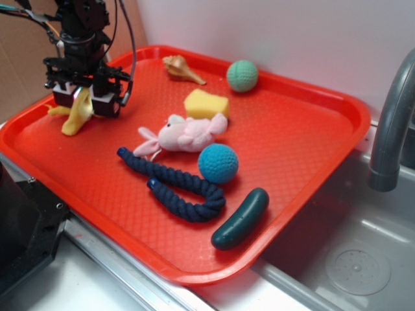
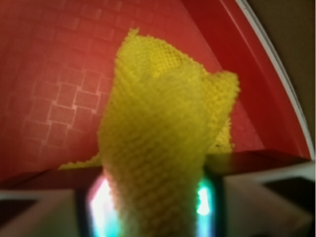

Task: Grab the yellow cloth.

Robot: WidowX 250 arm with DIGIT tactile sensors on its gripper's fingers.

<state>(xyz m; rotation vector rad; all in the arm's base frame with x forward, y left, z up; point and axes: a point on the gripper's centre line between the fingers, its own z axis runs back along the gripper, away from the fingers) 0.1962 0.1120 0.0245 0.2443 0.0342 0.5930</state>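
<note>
The yellow cloth (image 1: 76, 115) is a mustard-yellow wrinkled piece of fabric at the far left of the red tray (image 1: 292, 129). My gripper (image 1: 81, 98) stands over it, shut on the cloth, with the fabric bunched up between the two fingers and its lower end still touching the tray. In the wrist view the cloth (image 2: 163, 143) fills the middle of the frame and rises in a pinched fold between the fingers of the gripper (image 2: 154, 207), above the tray floor (image 2: 59, 74).
On the tray lie a pale yellow sponge block (image 1: 206, 103), a pink plush toy (image 1: 185, 134), a blue ball (image 1: 218, 163), a navy rope (image 1: 175, 188), a dark green cucumber-shaped toy (image 1: 241, 218), a green ball (image 1: 242, 75) and a shell (image 1: 181, 69). A grey tap (image 1: 392, 129) stands at the right over a sink.
</note>
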